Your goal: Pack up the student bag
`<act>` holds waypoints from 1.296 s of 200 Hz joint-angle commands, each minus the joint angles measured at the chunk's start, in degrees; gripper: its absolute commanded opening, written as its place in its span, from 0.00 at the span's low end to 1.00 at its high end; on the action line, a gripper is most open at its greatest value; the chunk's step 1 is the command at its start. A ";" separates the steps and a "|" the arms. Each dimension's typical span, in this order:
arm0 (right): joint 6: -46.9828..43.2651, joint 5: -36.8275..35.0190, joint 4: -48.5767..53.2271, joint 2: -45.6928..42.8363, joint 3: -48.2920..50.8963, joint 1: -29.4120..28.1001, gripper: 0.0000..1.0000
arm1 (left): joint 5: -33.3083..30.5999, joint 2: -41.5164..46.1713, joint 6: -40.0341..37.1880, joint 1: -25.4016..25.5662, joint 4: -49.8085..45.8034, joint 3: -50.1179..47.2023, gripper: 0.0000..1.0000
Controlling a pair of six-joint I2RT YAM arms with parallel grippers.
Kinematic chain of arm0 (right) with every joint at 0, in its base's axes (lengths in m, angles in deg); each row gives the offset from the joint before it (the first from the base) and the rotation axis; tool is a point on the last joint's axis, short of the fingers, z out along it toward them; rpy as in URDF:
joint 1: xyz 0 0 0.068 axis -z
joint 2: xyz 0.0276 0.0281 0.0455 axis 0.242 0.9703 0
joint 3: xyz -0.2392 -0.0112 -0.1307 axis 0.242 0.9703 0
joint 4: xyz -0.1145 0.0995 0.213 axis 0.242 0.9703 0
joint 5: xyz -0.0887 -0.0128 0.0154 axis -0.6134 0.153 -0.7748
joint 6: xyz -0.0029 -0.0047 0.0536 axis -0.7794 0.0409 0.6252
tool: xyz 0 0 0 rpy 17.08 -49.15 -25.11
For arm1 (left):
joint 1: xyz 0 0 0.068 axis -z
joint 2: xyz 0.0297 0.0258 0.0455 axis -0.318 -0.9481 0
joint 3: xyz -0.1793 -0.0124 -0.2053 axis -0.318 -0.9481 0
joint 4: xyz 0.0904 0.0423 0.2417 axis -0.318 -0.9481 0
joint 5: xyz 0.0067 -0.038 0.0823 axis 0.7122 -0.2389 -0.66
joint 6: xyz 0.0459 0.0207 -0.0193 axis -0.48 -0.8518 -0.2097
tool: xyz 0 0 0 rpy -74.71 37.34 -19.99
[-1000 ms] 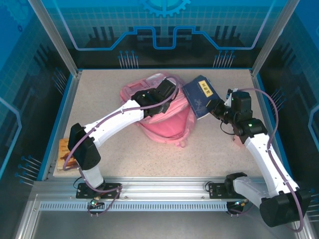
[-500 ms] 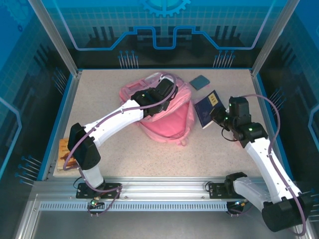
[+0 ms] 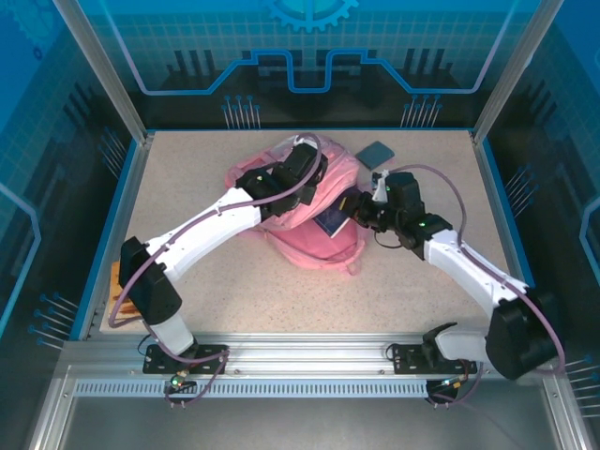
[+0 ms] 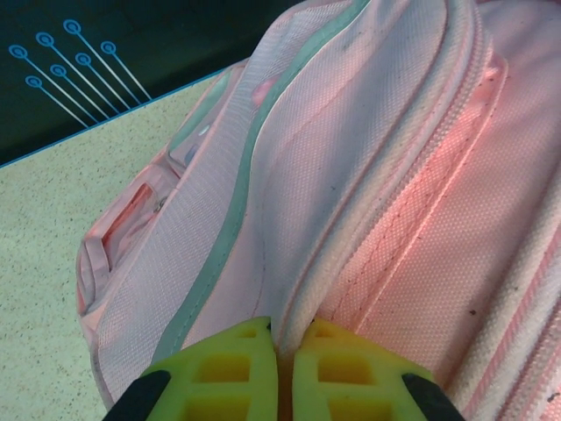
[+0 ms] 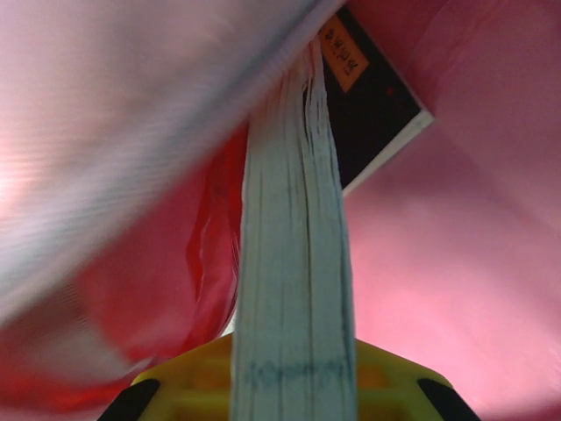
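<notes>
The student bag (image 3: 305, 230), a pink backpack, lies in the middle of the table. My left gripper (image 3: 302, 172) is shut on the rim of its opening; in the left wrist view the yellow fingers (image 4: 230, 368) pinch the pale zip edge of the bag (image 4: 351, 175). My right gripper (image 3: 364, 212) is shut on a dark blue book (image 3: 331, 223) that reaches into the bag's mouth. In the right wrist view the book's pale page edge (image 5: 294, 263) runs up from the gripper (image 5: 294, 390). A dark cover with an orange label (image 5: 372, 105) lies beyond, with pink lining (image 5: 473, 263) around it.
A small flat blue book (image 3: 378, 153) lies at the back, right of the bag. An orange-brown object (image 3: 118, 286) sits at the left table edge beside the left arm. Blue walls and metal posts ring the table.
The right arm swung left and carried the blue book from the right of the bag into its opening. The left gripper kept its hold on the rim and shifted slightly back.
</notes>
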 commanded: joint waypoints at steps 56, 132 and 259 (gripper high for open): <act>6.21 1.25 -21.01 14.98 -2.11 -3.76 0.10 | 5.81 10.77 0.46 0.04 7.30 -1.92 0.02; 11.61 -3.28 -24.83 27.63 -9.10 -8.04 0.16 | 8.20 12.32 2.47 -0.18 8.31 -3.86 0.01; 8.13 -9.69 -11.29 27.40 -12.59 -8.57 0.62 | 8.86 12.91 4.63 -1.49 7.81 -5.34 0.02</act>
